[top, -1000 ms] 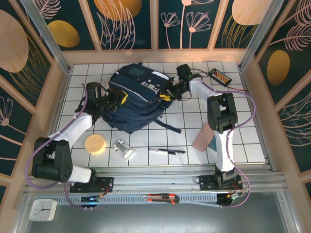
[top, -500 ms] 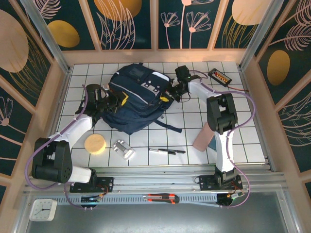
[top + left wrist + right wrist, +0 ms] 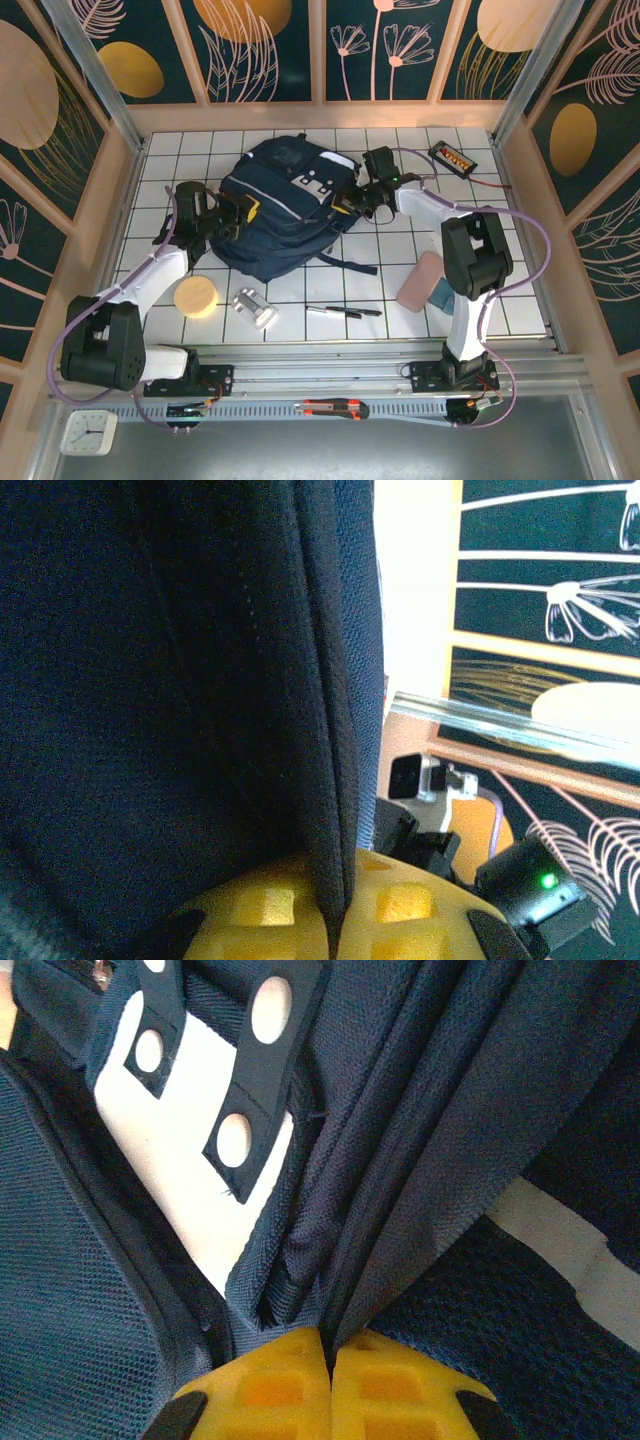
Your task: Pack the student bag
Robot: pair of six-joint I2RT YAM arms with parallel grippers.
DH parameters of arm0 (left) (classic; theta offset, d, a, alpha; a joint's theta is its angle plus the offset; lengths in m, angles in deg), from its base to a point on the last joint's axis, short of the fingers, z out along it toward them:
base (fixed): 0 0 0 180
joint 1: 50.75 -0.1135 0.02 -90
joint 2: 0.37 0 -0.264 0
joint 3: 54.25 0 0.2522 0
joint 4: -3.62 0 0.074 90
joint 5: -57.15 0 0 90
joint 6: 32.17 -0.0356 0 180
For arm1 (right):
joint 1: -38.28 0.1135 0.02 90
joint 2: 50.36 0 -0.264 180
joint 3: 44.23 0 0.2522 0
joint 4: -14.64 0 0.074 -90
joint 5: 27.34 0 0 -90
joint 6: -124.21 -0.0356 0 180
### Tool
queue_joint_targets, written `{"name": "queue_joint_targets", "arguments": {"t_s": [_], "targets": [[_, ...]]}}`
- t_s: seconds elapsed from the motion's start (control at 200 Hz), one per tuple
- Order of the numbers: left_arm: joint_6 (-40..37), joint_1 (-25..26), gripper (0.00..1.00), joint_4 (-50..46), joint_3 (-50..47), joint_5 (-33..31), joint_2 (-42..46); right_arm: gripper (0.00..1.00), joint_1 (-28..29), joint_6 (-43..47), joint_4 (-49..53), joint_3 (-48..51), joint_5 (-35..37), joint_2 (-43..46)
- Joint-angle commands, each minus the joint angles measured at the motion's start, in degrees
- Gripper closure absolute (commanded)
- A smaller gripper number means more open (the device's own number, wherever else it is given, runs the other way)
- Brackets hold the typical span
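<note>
We're pinching the student bag (image 3: pixel 285 215) from both sides, left hand (image 3: pixel 248 208) and right hand (image 3: pixel 349 201) each clamping its fabric. It's lying toward the back of the tiled surface (image 3: pixel 400 240).

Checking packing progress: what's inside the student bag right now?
Contents cannot be seen: the navy fabric of the student bag covers its interior. The left gripper and right gripper each pinch a fold of fabric at its sides.
</note>
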Motion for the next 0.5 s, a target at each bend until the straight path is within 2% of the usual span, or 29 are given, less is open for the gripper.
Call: {"name": "queue_joint_targets", "arguments": {"t_s": [0.0, 0.09, 0.135, 0.175, 0.27, 0.495], "targets": [[2.81, -0.11, 1.00, 5.87, 0.53, -4.70, 3.39, 0.98, 0.68, 1.98, -1.20, 0.82, -1.90, 2.38], [3.54, -0.12, 1.00, 6.96, 0.01, -3.64, 3.20, 0.86, 0.53, 1.68, -0.11, 0.56, -4.19, 1.45], [4.02, -0.11, 1.00, 7.51, -0.41, -3.40, 3.46, 0.76, 0.49, 1.50, -0.25, 0.80, -4.64, 1.17], [3.98, -0.11, 1.00, 7.53, -0.40, -3.09, 3.57, 0.72, 0.50, 1.14, -0.69, 1.04, -5.29, 1.01], [3.69, -0.14, 1.00, 7.10, -0.34, -2.80, 4.01, 0.69, 0.68, -0.03, -2.38, 1.24, -6.48, 0.60], [3.03, -0.16, 1.00, 5.65, -0.64, -3.46, 5.29, 0.70, 0.76, -0.76, -1.81, 0.01, -7.31, -0.43]]}}
